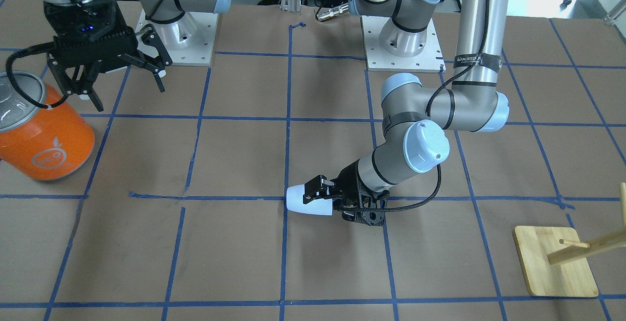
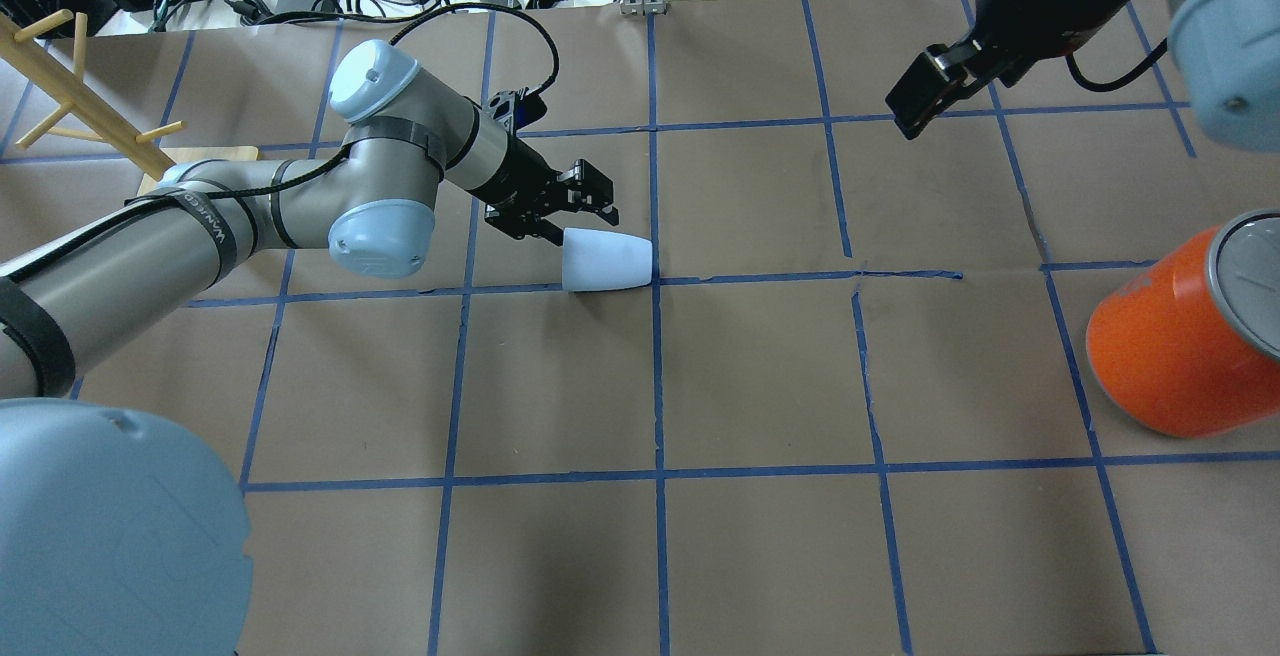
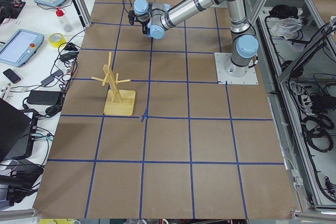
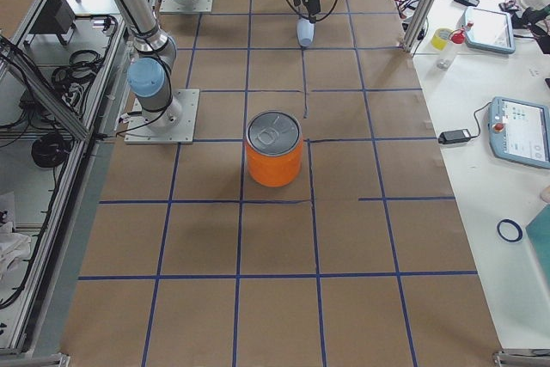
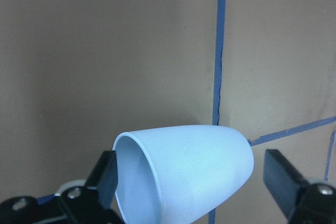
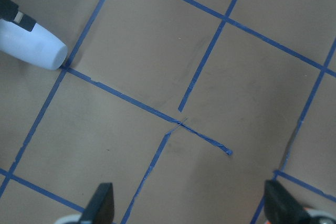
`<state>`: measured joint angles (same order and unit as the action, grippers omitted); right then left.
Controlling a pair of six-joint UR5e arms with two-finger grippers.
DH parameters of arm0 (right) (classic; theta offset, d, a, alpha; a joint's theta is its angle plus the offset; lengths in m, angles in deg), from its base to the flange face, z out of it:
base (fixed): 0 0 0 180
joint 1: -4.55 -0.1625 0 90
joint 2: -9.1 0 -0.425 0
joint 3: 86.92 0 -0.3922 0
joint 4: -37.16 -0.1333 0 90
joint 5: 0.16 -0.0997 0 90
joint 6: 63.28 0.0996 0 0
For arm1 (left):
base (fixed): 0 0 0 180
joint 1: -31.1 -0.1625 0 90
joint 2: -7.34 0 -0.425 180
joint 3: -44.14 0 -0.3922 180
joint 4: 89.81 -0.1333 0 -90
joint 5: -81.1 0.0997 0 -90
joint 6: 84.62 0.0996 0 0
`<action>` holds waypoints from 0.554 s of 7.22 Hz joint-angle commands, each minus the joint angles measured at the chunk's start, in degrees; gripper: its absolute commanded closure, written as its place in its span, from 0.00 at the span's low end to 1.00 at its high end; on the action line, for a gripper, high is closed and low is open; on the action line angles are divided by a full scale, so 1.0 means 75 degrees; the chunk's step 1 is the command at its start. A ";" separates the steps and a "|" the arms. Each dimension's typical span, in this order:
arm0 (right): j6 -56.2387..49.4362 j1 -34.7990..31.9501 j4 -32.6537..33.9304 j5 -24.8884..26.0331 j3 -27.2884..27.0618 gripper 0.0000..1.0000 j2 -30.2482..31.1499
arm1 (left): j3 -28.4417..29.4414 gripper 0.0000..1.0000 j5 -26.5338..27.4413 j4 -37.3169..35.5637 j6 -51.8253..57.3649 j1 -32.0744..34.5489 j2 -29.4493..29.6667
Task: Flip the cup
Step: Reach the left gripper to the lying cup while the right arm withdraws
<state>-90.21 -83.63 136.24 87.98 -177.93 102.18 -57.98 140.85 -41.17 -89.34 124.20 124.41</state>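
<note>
The pale lavender-blue cup (image 1: pixel 308 206) lies on its side on the brown paper table, at a crossing of blue tape lines; it also shows in the overhead view (image 2: pixel 605 261). Its mouth faces my left gripper (image 1: pixel 323 206), which is open and low at the table. In the left wrist view the cup (image 5: pixel 194 177) lies between the fingers. The rim is right at one finger (image 5: pixel 107 182), and there is a gap to the other. My right gripper (image 1: pixel 130 98) is open and empty, raised far from the cup beside the orange can.
A large orange can (image 1: pixel 44 140) with a silver top stands on the table on my right side, also in the overhead view (image 2: pixel 1170 336). A wooden peg stand (image 1: pixel 555 262) sits on my left side. Both arm bases are at the table's back.
</note>
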 commanded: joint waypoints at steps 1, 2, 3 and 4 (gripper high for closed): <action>0.1079 -0.0020 -0.0506 0.0225 0.0311 0.00 0.0000 | 0.0034 1.00 -0.0323 0.0182 -0.0003 0.0008 0.0024; 0.1222 -0.0008 -0.0496 -0.0054 0.0369 0.00 -0.0058 | 0.0081 1.00 -0.0360 0.0392 -0.0095 0.0008 0.0059; 0.1827 -0.0020 -0.0554 -0.0184 0.0567 0.00 -0.0210 | 0.0151 1.00 -0.0256 0.0360 -0.0618 0.0008 0.0024; 0.2796 -0.0031 -0.0624 -0.0394 0.0662 0.00 -0.0385 | 0.0407 1.00 -0.0208 0.0406 -0.1285 0.0008 -0.0139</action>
<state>-76.47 -83.78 132.17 86.74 -174.06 100.71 -56.61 138.87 -38.53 -93.88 124.26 124.34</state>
